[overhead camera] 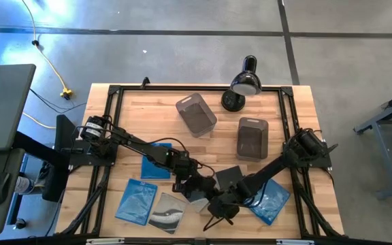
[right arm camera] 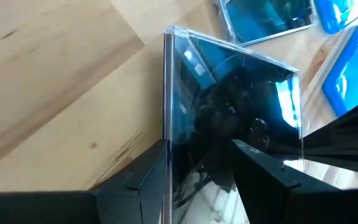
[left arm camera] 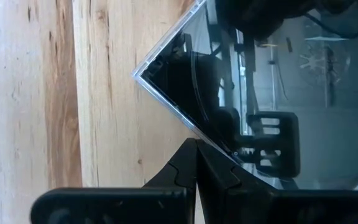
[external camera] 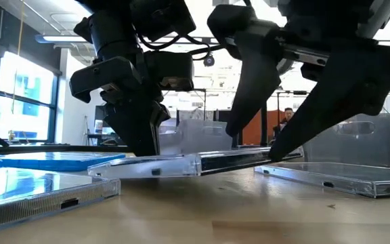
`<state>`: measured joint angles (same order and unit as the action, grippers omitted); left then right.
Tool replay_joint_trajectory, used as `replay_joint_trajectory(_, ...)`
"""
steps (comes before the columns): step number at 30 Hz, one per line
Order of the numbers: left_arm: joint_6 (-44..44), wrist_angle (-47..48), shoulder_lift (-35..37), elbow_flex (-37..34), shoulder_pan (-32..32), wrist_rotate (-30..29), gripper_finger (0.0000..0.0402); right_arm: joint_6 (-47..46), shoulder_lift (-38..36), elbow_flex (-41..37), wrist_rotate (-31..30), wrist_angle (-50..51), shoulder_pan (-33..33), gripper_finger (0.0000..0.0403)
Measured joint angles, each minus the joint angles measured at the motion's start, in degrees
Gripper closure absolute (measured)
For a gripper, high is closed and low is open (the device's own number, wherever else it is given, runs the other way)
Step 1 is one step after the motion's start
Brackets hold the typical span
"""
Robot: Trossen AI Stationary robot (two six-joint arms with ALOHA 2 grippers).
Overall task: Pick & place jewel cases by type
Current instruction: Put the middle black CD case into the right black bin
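My closed left gripper (left arm camera: 196, 163) pressed the thin dark square plastic jewel case (right arm camera: 229, 118) near the table's front edge; my right gripper (right arm camera: 194, 165) straddled it, fingers spread.

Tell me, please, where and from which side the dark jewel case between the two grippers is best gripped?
Probably its thin free edge, approached low from the right arm's side. The dark jewel case is flat and wide, so only its thickness fits between fingers; the right gripper stands open at that edge, while the shut left gripper meets another rim.
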<state>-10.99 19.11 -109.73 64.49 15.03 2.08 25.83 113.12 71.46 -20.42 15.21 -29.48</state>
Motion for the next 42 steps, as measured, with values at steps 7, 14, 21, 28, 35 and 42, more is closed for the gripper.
replay_joint_trajectory(7, 0.03, 0.09, 0.00, 0.00, 0.00, -0.04, 0.0401, 1.35, 0.00, 0.64, -0.31, -0.95, -0.16, 0.0237)
replay_joint_trajectory(14, 0.06, 0.13, 0.00, 0.00, 0.00, -0.06, 0.0401, 2.65, -0.05, 6.07, -2.95, 1.86, -0.82, 0.0246)
replay_joint_trajectory(21, -1.27, -0.37, 0.00, -0.11, -0.02, 1.37, 0.0401, 2.55, -0.20, 9.52, -3.70, 6.04, -0.36, 0.0246)
replay_joint_trajectory(28, -1.12, -0.59, 0.00, -0.11, -0.07, 2.10, 0.0401, 2.44, -0.20, 9.53, -4.44, 6.68, -0.36, 0.0246)
replay_joint_trajectory(35, 3.23, -0.46, 0.02, -0.11, -0.07, 1.66, 0.0401, 1.01, -0.20, 9.51, -5.60, 8.10, -0.36, 0.0246)
replay_joint_trajectory(42, 6.93, -0.20, 0.44, -0.11, -0.02, 0.84, 0.0366, -1.32, -0.20, 9.42, -6.45, 10.48, -0.36, 0.0246)
